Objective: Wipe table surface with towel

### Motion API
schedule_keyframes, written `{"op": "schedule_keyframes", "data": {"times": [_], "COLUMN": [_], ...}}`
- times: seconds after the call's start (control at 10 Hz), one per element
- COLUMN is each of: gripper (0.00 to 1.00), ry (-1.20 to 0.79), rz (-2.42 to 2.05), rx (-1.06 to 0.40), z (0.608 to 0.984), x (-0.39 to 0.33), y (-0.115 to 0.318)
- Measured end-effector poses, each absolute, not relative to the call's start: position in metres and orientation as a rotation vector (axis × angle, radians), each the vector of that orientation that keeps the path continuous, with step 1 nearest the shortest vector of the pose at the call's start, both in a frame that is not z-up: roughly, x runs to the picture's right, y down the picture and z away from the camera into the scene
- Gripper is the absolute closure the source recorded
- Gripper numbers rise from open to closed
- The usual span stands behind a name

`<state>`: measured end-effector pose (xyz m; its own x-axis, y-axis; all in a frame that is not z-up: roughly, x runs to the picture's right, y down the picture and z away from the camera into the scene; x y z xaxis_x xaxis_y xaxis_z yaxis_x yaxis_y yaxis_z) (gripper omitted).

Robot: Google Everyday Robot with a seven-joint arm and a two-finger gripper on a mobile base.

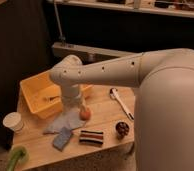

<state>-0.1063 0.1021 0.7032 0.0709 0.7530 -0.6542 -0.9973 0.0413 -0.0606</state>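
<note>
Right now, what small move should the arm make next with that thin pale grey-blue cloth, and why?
Probably lower the gripper straight down and pinch the thin pale grey-blue towel. The gripper hangs open at the cloth's upper edge with nothing held, and the towel lies loose on the light tan wooden tabletop.

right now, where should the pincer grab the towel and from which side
Probably from straight above, pinching the towel at its end under the pincer, beside the yellow tray: it lies thin and flat on the table surface, so no side approach.
</note>
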Motion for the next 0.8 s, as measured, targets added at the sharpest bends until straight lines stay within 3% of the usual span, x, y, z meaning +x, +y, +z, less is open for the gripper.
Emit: {"op": "schedule_keyframes", "data": {"times": [0.4, 0.8], "gripper": [0.35, 0.35], "ry": [0.363, 0.336], "rz": [1.434, 1.340], "rx": [-0.616, -0.671], "z": [0.727, 0.763], "x": [-0.131, -0.163], "y": [0.083, 0.098]}}
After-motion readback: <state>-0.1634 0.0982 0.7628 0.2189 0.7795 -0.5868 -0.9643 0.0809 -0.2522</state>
